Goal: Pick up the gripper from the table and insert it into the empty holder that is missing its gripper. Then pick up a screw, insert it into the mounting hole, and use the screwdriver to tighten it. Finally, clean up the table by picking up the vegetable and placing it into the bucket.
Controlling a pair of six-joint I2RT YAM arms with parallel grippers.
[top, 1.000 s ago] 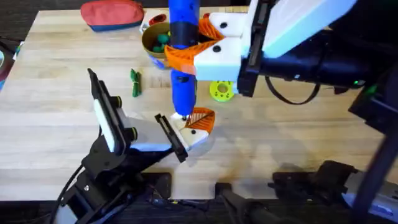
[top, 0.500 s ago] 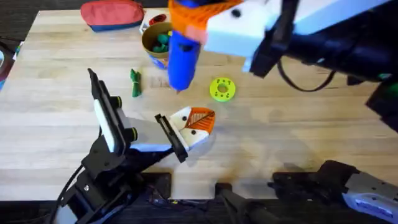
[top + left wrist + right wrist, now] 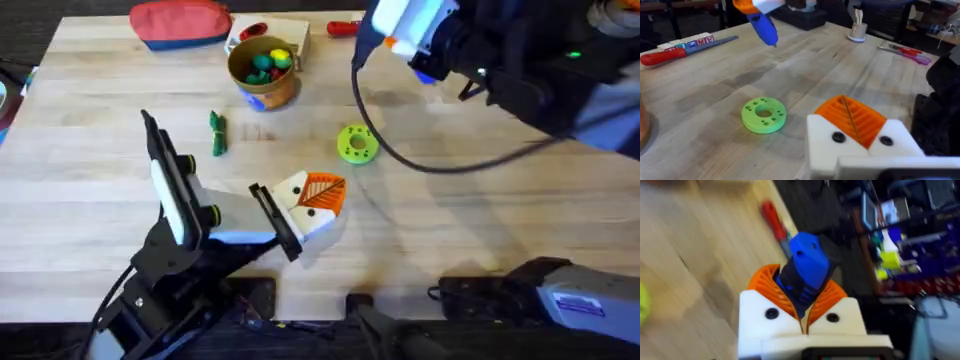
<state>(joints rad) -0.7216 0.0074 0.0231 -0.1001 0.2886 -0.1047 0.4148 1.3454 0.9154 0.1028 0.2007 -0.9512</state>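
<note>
Gripping the blue screwdriver [image 3: 807, 272] between its orange pads, the right tool [image 3: 802, 312] hung high over the bench's [image 3: 480, 220] far side. The left tool [image 3: 300, 205] sat clamped around the holder [image 3: 305, 222] with its orange gripper [image 3: 322, 190], near the green disc [image 3: 356, 143]. The vegetable [image 3: 217, 132] lay beside the bucket [image 3: 263, 70].

A wooden table [image 3: 480, 210] carries a green disc [image 3: 356, 143], a bean pod [image 3: 217, 132], a bowl [image 3: 263, 70], a red pouch [image 3: 180, 22] and a red-handled flat-bladed tool.

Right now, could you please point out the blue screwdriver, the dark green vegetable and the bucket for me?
screwdriver [image 3: 805, 270]: right wrist view, on its blue body.
vegetable [image 3: 217, 133]: overhead view, at its middle.
bucket [image 3: 270, 88]: overhead view, on its front wall.
</note>
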